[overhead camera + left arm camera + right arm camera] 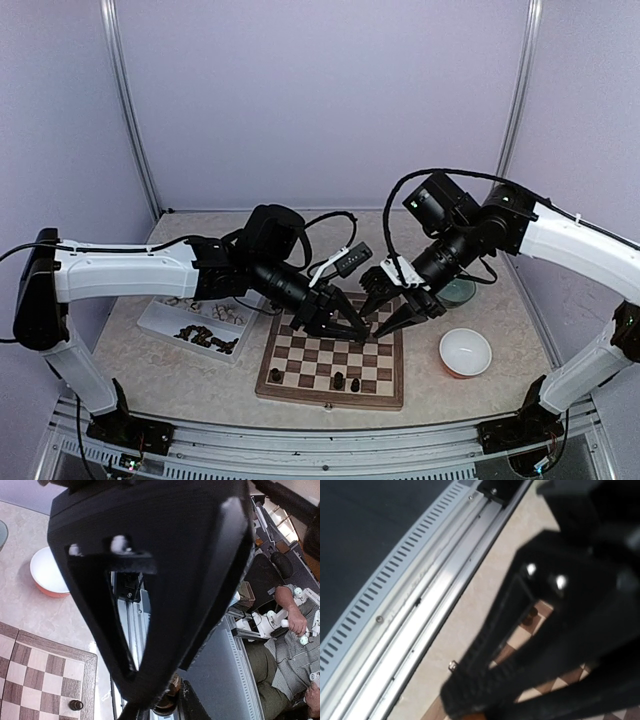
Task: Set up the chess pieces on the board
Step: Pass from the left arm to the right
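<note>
From the overhead camera I get bright, even light from above: the table [135, 355] and the walls [320, 100] look flat and pale, shadows on the tabletop are soft and faint, and the white bowl [466, 350] is close to blown out. The frame posts [125, 90] bow near the edges of that view. On the left wrist, the left gripper [152, 697] fills the picture as a black mass with almost no detail, bar glints on its screws [119, 542]. The chess piece [171, 692] at its tips is a brown smear, while the board [45, 670] behind stays sharp. On the right wrist, the right gripper [480, 702] is badly blurred, and the rail [420, 595] beside it reads clearer
</note>
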Action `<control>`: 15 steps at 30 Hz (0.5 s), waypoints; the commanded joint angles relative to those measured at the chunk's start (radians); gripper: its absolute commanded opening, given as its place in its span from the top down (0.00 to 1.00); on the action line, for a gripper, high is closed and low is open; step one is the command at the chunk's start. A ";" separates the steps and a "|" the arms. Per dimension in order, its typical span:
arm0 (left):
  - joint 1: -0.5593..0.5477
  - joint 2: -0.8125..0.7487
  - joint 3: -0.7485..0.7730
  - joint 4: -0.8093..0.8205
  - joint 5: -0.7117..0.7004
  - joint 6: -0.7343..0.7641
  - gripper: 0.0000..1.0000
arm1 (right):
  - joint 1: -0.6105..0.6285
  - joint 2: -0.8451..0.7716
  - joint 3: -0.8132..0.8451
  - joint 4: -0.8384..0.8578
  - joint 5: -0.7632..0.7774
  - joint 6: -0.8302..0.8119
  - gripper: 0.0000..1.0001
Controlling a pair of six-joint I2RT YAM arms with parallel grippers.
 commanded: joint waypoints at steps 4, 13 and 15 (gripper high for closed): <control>0.012 0.022 0.032 0.053 0.013 -0.019 0.82 | 0.012 -0.034 -0.001 0.006 -0.054 0.013 0.65; 0.020 0.014 0.033 0.087 0.030 -0.041 0.82 | 0.010 -0.031 -0.033 0.033 -0.044 0.023 0.68; 0.020 0.013 0.033 0.108 0.032 -0.046 0.82 | 0.012 -0.029 -0.033 0.040 -0.045 0.027 0.73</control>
